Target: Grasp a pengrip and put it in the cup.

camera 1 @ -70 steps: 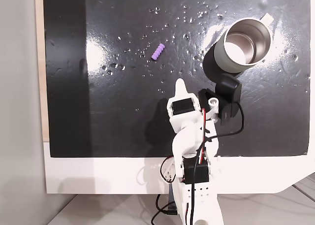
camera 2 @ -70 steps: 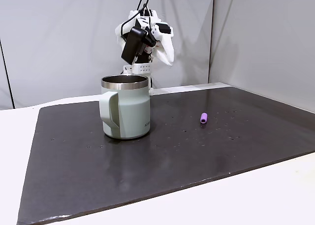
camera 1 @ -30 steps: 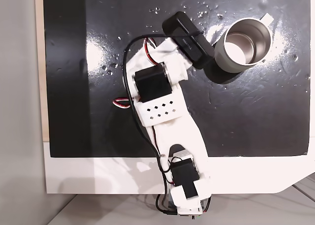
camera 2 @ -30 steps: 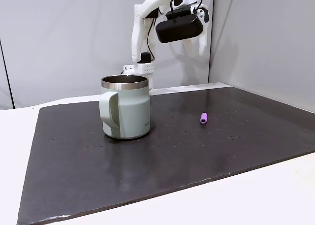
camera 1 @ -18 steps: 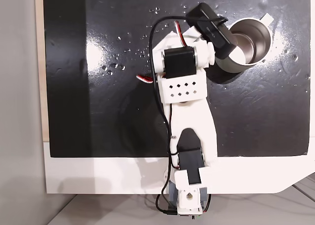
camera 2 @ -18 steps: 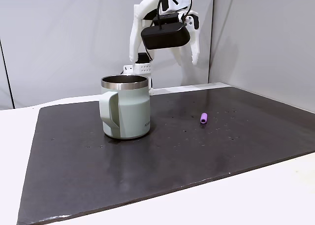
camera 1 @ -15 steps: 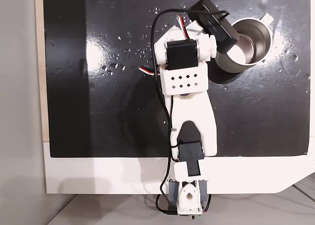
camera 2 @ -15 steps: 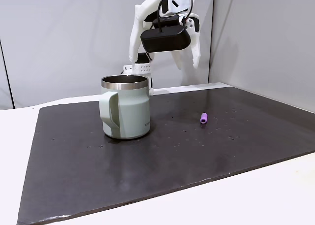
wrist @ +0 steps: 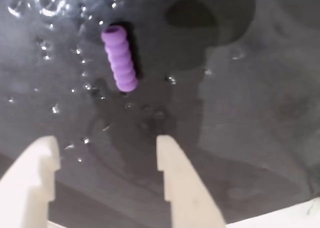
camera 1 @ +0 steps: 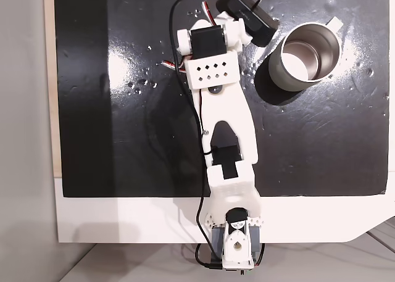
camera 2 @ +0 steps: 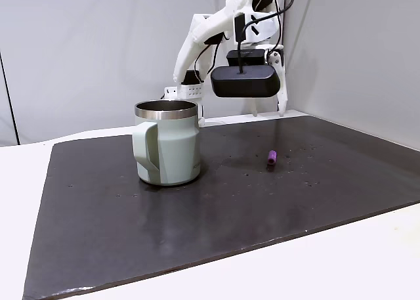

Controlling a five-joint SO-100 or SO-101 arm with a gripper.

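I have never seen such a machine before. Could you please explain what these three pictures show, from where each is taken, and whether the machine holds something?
The machine is a small white robot arm with black motors, bolted at the table's edge. Its tip carries a two-finger gripper with white plastic jaws, and a black camera box rides beside them.

One fixed view looks straight down on the table. Another fixed view looks across it from the side. The wrist view comes from that riding camera and looks past the jaws at the surface.

On the black mat stand a round grey-white metal mug with a shiny steel rim, and a small lilac ribbed soft tube, lying flat.

Nothing is held: the jaws are open, above the mat, and the tube lies just ahead of them.
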